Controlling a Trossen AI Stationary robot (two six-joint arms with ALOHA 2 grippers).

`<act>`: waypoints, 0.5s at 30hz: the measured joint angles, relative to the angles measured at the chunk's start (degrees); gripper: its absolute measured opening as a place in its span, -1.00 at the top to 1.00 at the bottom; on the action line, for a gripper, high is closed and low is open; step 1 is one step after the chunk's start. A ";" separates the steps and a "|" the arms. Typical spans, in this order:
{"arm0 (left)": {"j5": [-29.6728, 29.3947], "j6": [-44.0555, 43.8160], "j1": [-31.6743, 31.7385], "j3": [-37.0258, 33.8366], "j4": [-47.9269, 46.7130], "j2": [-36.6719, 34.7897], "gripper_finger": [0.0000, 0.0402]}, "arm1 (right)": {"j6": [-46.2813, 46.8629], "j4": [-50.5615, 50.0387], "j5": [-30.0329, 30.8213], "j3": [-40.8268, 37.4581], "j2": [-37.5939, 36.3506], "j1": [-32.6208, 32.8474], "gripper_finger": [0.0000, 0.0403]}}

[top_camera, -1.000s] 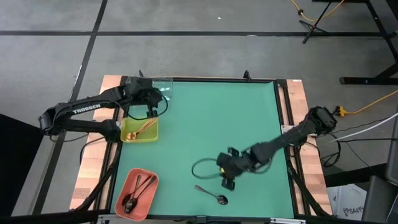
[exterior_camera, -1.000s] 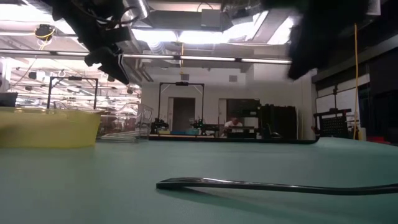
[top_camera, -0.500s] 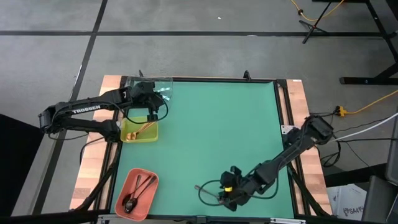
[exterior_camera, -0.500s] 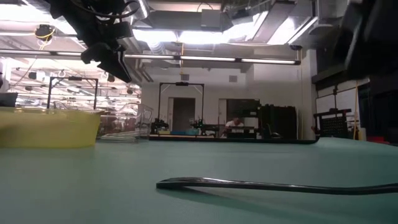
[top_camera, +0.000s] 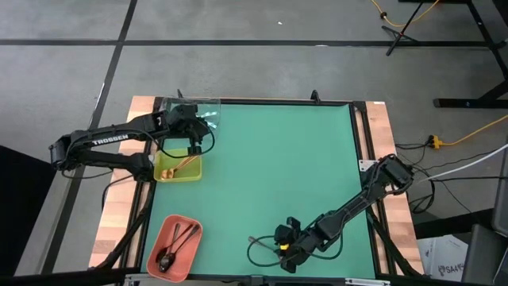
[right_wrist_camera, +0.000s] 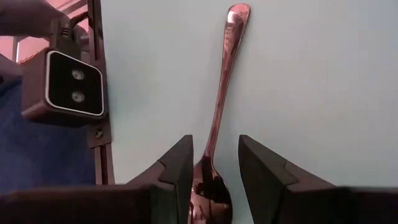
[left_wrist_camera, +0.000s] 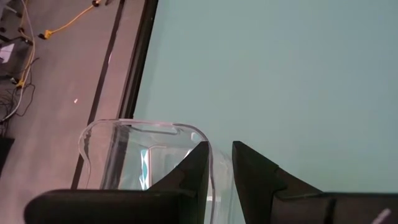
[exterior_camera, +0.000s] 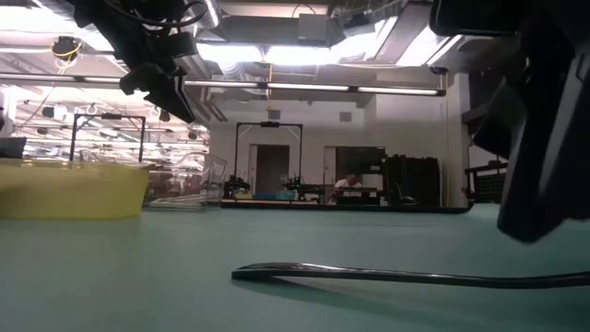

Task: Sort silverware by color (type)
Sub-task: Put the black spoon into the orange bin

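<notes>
- Green table mat (top_camera: 278,159) under me, three trays down its left edge: clear tray (left_wrist_camera: 124,155), yellow-green tray (top_camera: 178,167) with copper spoons, salmon tray (top_camera: 175,246) with dark ones.
- My left gripper (top_camera: 193,135) hovers over the clear tray's rim, fingers slightly apart, empty.
- My right gripper (right_wrist_camera: 214,165) is low at the near edge, fingers parted either side of a dark spoon (right_wrist_camera: 221,106), not clamped.

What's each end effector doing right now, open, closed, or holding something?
Left end effector: open a little, empty, at the clear tray.
Right end effector: open, fingers either side of the dark spoon, not yet gripping.
</notes>
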 joint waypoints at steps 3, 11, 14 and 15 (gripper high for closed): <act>-0.07 0.00 0.00 0.00 0.00 0.00 0.68 | -0.05 0.92 0.03 0.00 0.85 0.02 0.43; -0.20 0.00 0.00 0.00 0.07 0.00 0.68 | -0.24 3.70 -0.58 0.00 3.28 0.02 0.43; -0.20 0.00 0.00 0.00 0.06 0.00 0.68 | -0.24 3.74 -0.56 0.02 3.72 0.02 0.43; -0.20 0.00 0.00 0.00 0.00 0.00 0.68 | -0.24 3.79 -0.58 0.02 3.94 0.02 0.43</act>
